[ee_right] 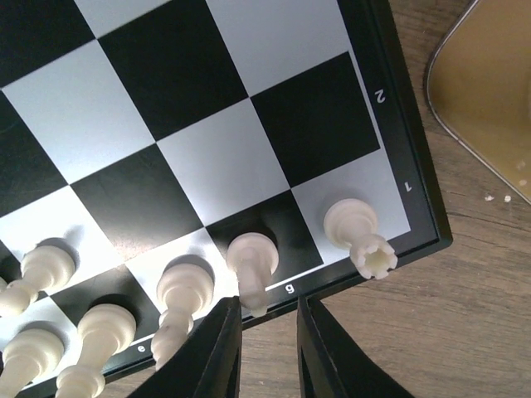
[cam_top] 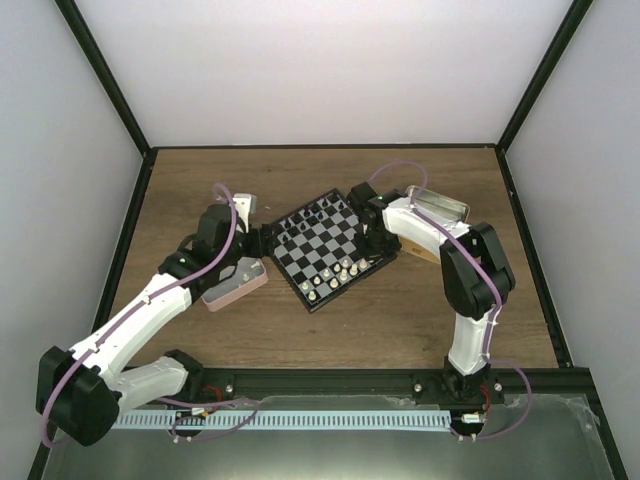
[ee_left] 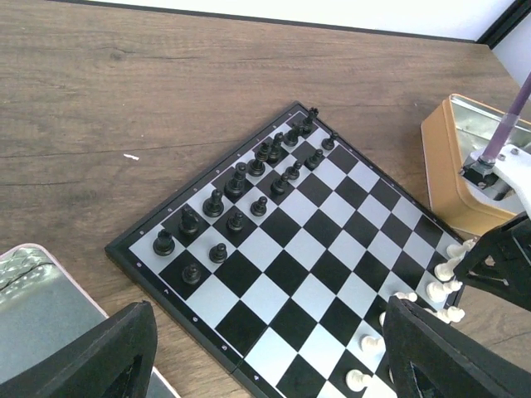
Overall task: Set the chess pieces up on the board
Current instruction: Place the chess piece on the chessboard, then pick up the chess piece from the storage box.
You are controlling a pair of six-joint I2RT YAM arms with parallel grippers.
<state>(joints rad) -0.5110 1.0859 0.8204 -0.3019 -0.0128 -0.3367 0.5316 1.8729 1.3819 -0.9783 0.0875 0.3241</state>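
A: From the top camera, where do we stand?

B: The small black-and-silver checked board (cam_top: 325, 246) lies cornerwise mid-surface. Tiny cream-white chess pieces (cam_top: 335, 275) cluster at its near corner, so we judge the white ranks part-filled. A pink rectangular tin (cam_top: 236, 282) lies near its left corner, a gold tin (cam_top: 442, 206) off its right.

A: And our left wrist view?

B: The left gripper (ee_left: 270, 311) hangs wide open and empty over the board, with tiny black pieces (ee_left: 236, 186) ranked along the far side. The bare wooden surface (ee_left: 124, 99) beyond gives room.

A: Right wrist?

B: The right gripper (ee_right: 265, 308) is parted slightly, clamping nothing we can see. Its tips flank a cream piece (ee_right: 251, 264) standing beside the corner rook (ee_right: 358, 232). We'd rise straight up, sparing its neighbours and the board's rim.
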